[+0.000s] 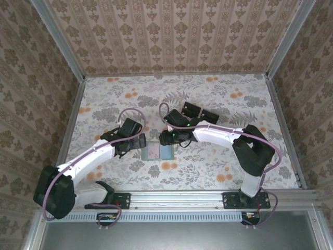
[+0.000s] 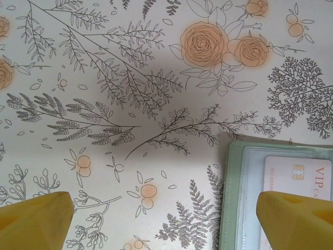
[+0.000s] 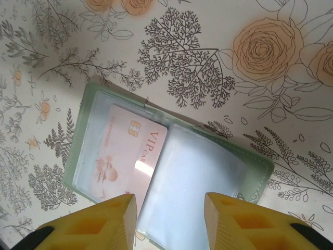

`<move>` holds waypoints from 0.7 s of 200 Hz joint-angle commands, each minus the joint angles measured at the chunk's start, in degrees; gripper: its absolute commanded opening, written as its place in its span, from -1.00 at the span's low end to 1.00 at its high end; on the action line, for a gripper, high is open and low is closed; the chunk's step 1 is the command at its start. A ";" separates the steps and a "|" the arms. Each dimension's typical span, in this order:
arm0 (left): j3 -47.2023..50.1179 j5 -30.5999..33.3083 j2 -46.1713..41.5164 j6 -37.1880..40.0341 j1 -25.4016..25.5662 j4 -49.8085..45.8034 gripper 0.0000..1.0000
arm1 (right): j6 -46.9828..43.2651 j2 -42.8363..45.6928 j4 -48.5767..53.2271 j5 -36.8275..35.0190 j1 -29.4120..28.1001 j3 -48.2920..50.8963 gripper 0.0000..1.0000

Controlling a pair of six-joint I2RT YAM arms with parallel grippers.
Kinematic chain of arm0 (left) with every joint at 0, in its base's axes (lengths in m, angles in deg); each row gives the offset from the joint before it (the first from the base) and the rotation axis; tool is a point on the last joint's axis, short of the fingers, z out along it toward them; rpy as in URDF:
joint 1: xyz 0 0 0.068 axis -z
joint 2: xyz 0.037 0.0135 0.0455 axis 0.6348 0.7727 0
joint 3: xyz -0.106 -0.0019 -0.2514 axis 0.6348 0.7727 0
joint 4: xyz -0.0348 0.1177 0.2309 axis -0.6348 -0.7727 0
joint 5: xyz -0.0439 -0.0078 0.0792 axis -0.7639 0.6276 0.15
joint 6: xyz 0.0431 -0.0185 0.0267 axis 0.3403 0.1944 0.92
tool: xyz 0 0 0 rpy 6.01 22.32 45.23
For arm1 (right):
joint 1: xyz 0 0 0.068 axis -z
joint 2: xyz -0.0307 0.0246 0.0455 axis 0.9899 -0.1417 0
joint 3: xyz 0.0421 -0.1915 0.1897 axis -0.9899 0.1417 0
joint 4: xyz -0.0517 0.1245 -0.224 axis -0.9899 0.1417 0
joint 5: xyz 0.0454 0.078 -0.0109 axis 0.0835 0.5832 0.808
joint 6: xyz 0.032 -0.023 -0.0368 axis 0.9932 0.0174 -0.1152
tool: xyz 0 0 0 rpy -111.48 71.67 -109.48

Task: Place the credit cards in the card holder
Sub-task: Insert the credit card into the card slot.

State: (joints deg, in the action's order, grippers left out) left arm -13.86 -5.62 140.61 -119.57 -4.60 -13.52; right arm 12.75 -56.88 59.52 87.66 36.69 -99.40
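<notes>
We see the card holder (image 1: 158,151) open on the tabletop (image 1: 234,104), a pink credit card (image 3: 122,156) in its 9 o'clock pocket. Right hand (image 3: 166,200) at its 1 o'clock, fingers parted; left hand (image 2: 164,200) at 9 o'clock, spread wide.

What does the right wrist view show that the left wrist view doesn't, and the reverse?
Right wrist: most of the open holder, a clear sleeve beside the card, and the right gripper with its fingers apart above them. Left wrist: the left gripper, wide open, one finger in front of the holder's edge, and much bare table. Both: the green holder with the VIP card inside it.
</notes>
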 commanded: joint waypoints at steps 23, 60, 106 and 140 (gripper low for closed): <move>1.18 -0.12 0.10 -1.51 0.17 0.14 1.00 | 0.34 1.74 0.86 -2.13 -0.25 3.52 -0.17; 2.18 -0.63 2.44 -1.56 0.26 1.58 1.00 | 2.54 2.84 -1.93 -0.80 -0.74 6.02 -0.19; 1.35 6.35 7.11 -5.36 0.26 -4.20 1.00 | 5.08 0.27 -4.30 1.63 -2.81 4.55 -0.68; 2.33 7.95 8.62 -6.11 0.17 -4.29 1.00 | 7.86 -2.64 -7.44 2.68 -3.70 3.55 -0.89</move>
State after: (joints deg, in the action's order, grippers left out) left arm -12.33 -1.06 148.43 -123.50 -4.58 -15.55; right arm 17.75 -57.10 55.08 88.66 33.63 -94.06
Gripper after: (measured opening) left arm 0.997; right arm 0.081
